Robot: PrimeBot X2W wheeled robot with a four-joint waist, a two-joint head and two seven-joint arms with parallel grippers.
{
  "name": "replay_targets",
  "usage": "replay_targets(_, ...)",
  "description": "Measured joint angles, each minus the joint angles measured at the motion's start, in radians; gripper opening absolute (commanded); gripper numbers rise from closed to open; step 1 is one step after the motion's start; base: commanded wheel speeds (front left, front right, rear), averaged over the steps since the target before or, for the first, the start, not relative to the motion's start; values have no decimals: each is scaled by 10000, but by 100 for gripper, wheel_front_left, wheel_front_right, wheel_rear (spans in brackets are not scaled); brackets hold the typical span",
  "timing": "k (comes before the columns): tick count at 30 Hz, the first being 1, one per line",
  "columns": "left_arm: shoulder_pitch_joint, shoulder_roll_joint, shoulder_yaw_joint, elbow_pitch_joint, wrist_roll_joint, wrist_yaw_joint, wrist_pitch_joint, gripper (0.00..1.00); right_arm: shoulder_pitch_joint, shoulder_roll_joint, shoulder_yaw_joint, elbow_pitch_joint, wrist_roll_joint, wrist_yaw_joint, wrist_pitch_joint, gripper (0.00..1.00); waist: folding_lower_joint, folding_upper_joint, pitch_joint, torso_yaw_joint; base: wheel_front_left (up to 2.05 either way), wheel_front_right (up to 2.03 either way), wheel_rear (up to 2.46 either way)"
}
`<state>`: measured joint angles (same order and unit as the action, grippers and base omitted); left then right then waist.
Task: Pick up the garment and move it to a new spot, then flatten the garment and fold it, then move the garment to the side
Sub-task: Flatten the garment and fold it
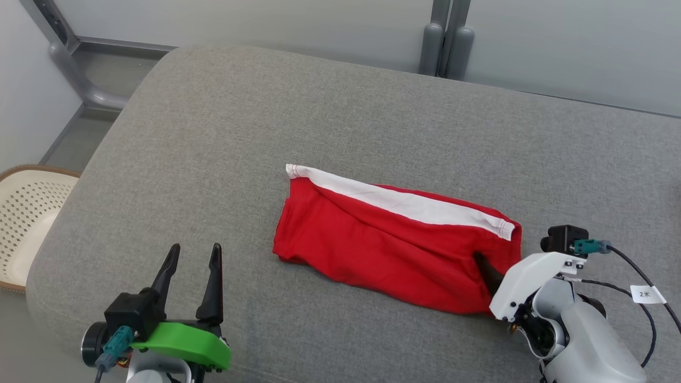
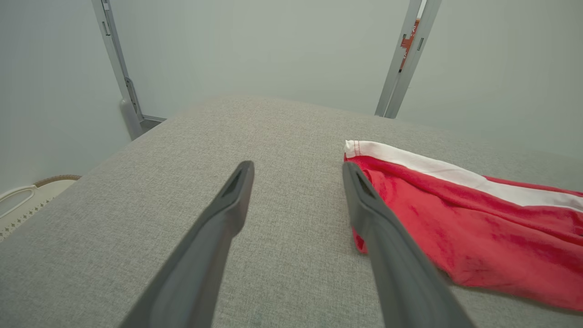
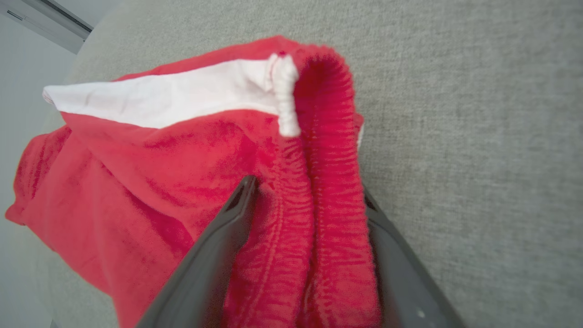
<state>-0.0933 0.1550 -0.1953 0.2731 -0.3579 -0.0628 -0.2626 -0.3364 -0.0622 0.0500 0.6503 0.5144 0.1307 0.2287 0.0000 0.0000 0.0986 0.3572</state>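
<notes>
Right gripper (image 3: 306, 187) straddling bunched waistband (image 3: 330, 136) of red shorts (image 1: 372, 244), jaws gaping; left gripper (image 1: 194, 250) hovering released. Risk: pinching one layer only, shorts sagging open, dragging across cushion (image 1: 266, 106).

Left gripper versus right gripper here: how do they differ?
Left gripper is over bare grey cushion, apart from the garment; right gripper straddles the garment's gathered waistband. Left gripper has a green wrist cover; right gripper a white wrist cover. Both have dark fingers, spread open.
</notes>
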Motion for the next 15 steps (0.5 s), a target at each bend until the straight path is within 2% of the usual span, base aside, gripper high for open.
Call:
replay_targets(1,-3,-10,10,27,6,-4,0,100,-37,19,84,27,134,0,2,40,0,0,-1,16,0,0,0)
replay_targets(2,-3,-19,21,59,15,-35,0,100,-83,36,161,73,272,0,6,0,0,0,-3,21,0,0,0)
replay_targets(10,11,-82,105,165,75,-88,0,100,-290,17,755,-142,928,0,130,0,0,0,-107,-259,0,0,0)
replay_targets(15,45,-157,173,178,82,-128,0,100,-267,-978,888,-1047,1461,0,823,0,0,0,-192,-779,0,0,0)
